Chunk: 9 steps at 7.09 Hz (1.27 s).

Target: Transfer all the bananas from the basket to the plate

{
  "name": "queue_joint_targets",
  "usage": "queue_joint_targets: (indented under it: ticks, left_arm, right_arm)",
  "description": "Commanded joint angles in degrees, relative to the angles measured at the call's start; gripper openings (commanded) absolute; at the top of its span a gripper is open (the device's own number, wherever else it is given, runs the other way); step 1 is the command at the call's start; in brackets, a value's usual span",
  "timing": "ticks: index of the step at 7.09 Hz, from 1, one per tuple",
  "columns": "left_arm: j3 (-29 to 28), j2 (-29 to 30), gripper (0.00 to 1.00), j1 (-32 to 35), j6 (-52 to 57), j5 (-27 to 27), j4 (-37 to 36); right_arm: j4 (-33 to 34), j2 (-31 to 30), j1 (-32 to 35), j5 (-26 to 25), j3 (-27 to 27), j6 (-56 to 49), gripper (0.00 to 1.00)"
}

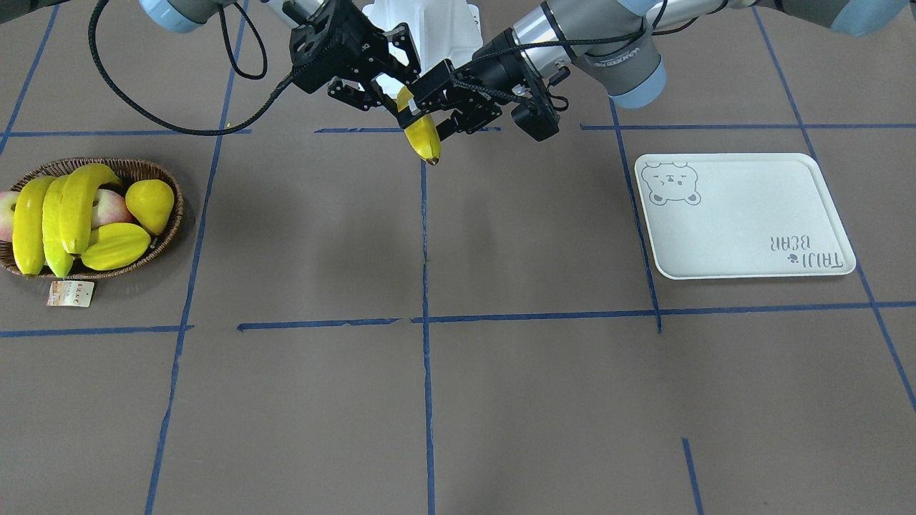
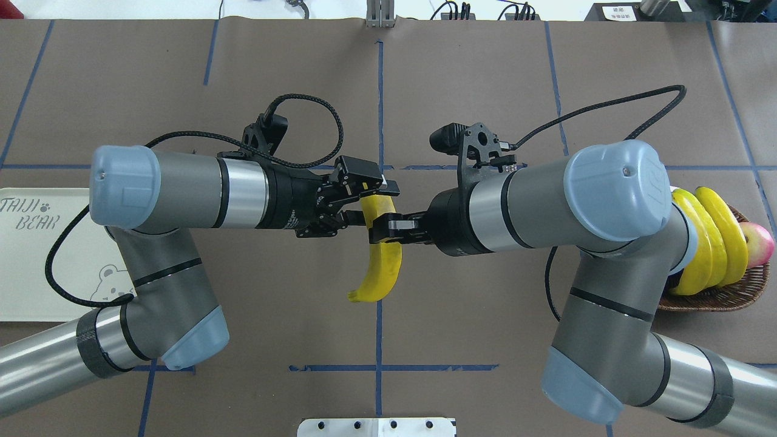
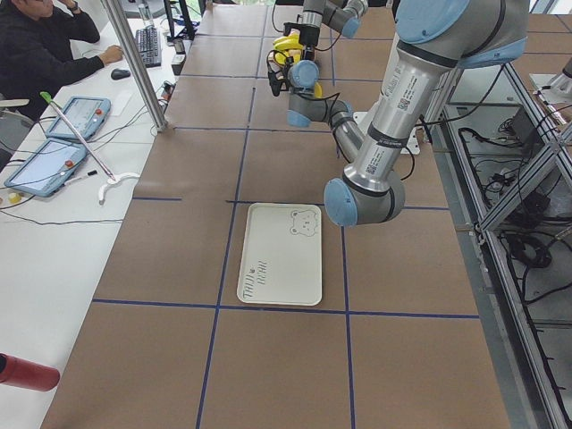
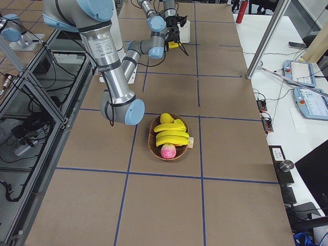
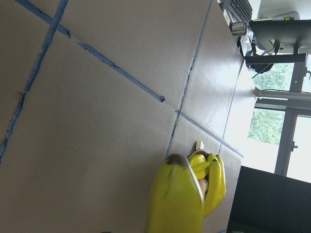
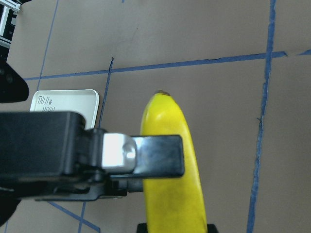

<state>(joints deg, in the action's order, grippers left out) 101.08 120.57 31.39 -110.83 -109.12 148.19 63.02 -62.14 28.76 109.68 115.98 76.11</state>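
Observation:
One banana [image 1: 424, 136] hangs in mid-air over the middle of the table, between both grippers. My right gripper [image 2: 385, 233] is shut on its middle. My left gripper [image 2: 373, 200] is still closing on its far end, with one finger [image 6: 160, 155] lying across it. The banana [image 2: 382, 267] also shows in the left wrist view [image 5: 175, 199]. Three more bananas [image 1: 43, 214] lie in the wicker basket [image 1: 176, 214] on my right side. The pale bear plate [image 1: 744, 214] on my left side holds nothing.
The basket also holds a yellow pear [image 1: 150, 204], a star fruit [image 1: 114, 247] and apples [image 1: 107, 207]; its paper tag [image 1: 70, 293] lies beside it. The white robot base [image 1: 422, 28] stands behind the grippers. An operator [image 3: 36, 45] sits at the side desk.

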Motion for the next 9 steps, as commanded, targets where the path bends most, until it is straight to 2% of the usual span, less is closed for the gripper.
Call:
queue_joint_targets:
  ticks: [1,2,6,8,9]
  left_arm:
    - [0.0,-0.4,0.01,0.0,0.4,0.0,-0.1]
    - [0.0,-0.4,0.00,0.0,0.4,0.0,-0.1]
    - [0.1,-0.6,0.00,0.0,0.0,0.0,-0.6]
    - [1.0,-0.9,0.00,2.8,1.4,-0.6,-14.3]
    - [2.0,-4.3,0.00,3.9,8.5,-0.6,-19.2]
  right_arm:
    - [0.0,0.0,0.0,0.0,0.0,0.2,0.18]
    - [0.0,-0.1,0.0,-0.1,0.0,0.2,0.99]
    - [0.1,-0.2,0.1,0.0,0.6,0.6,1.00]
    - [0.4,-0.6,0.7,-0.2,1.5,0.6,1.00]
    - [0.4,-0.6,1.2,-0.1,1.8,0.6,1.00]
